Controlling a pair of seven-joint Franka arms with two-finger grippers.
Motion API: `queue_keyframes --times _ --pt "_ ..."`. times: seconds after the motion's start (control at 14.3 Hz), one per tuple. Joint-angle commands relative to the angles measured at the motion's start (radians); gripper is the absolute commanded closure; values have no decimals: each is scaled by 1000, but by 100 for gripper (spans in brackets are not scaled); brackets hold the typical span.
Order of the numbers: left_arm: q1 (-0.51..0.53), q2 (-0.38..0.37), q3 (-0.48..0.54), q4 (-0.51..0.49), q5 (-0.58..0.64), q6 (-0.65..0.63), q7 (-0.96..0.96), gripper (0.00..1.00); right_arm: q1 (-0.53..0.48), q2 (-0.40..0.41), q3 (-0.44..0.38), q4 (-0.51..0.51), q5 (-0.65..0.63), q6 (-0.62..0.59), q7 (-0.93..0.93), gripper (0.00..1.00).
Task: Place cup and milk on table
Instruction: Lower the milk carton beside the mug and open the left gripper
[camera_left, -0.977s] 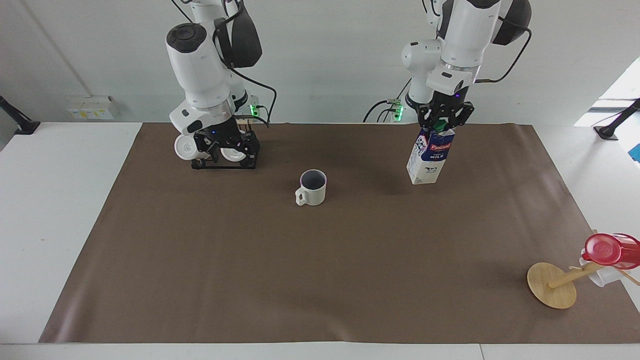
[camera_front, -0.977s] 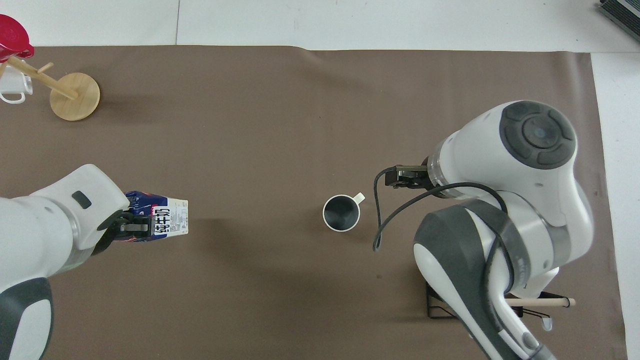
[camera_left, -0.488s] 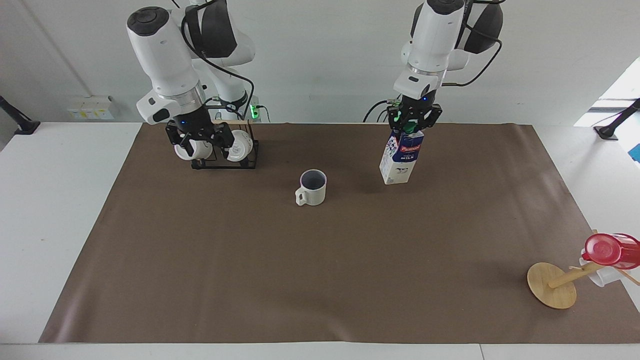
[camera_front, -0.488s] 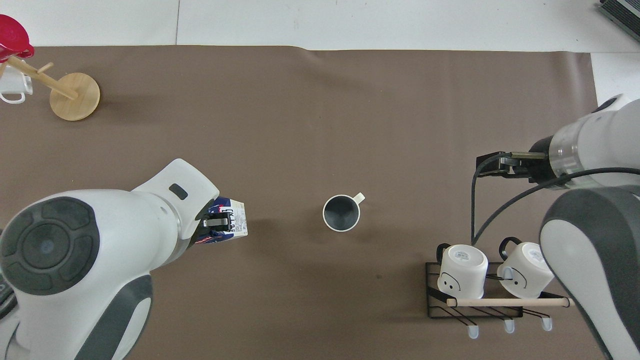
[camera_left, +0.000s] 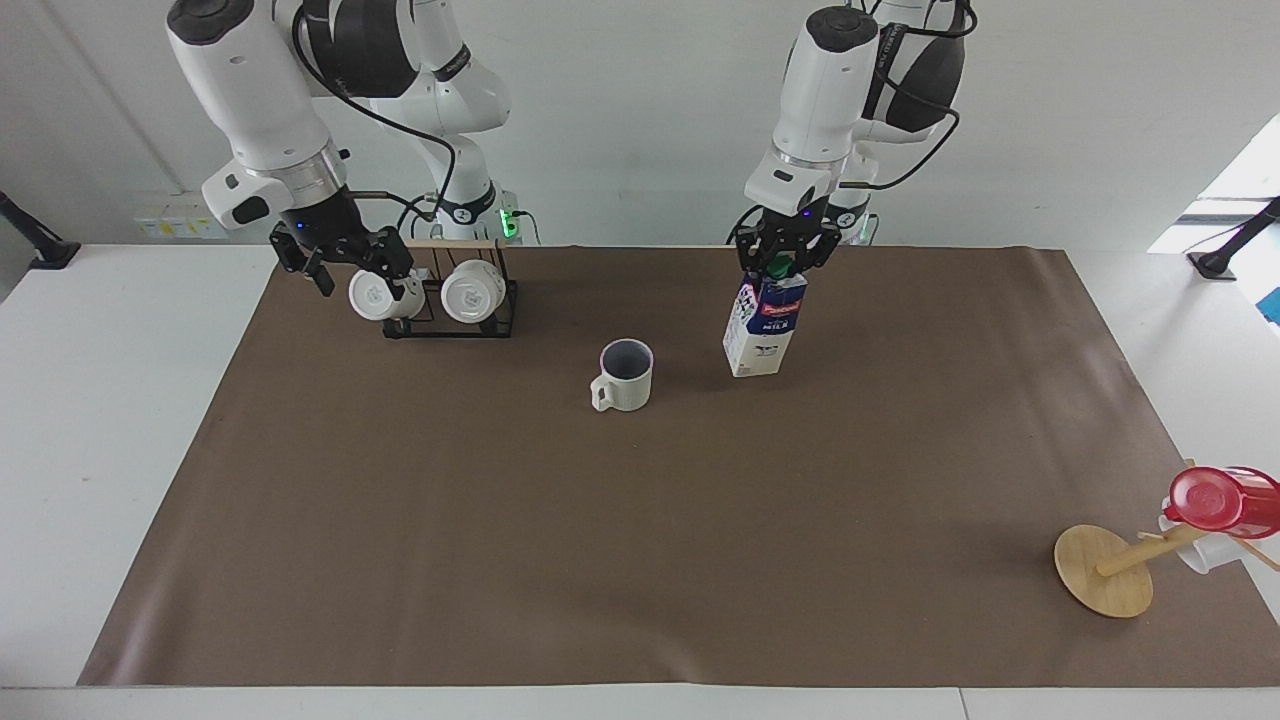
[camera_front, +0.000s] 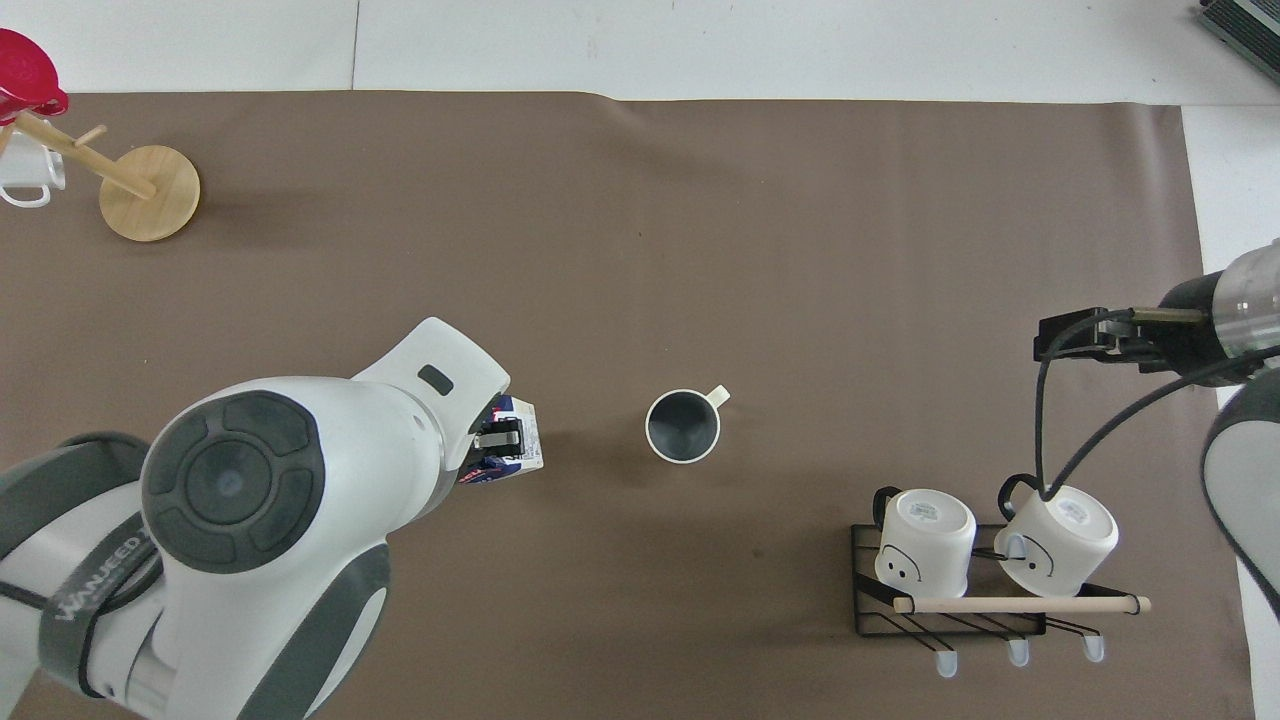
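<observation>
My left gripper (camera_left: 783, 262), clamped on the blue-white milk carton (camera_left: 760, 330), must lower it at the cream ribbed mug's (camera_left: 624, 374) three o'clock in the facing view; right gripper (camera_left: 335, 262) spread, moving away.

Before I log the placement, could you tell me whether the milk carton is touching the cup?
Apart. In the facing view, bare brown table shows between the milk carton and the cup.

Robotics lab: two white robot arms (camera_left: 270, 90) mounted at a white bench (camera_left: 120, 400) with brown sheet (camera_left: 640, 520), bare white walls, cabling.
</observation>
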Motion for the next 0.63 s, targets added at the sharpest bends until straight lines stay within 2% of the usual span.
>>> queue_keyframes --times 0.0,0.28,0.56 --pt "-30 29 14 -14 54 60 -38 48 -14 6 6 95 -22 -81 -13 0" --pt "-47 57 14 -36 77 109 -63 48 -16 -1 3 199 -45 -185 -21 0" --pt "-52 63 14 -71 98 143 -98 47 -10 -8 19 213 -41 -242 -19 0"
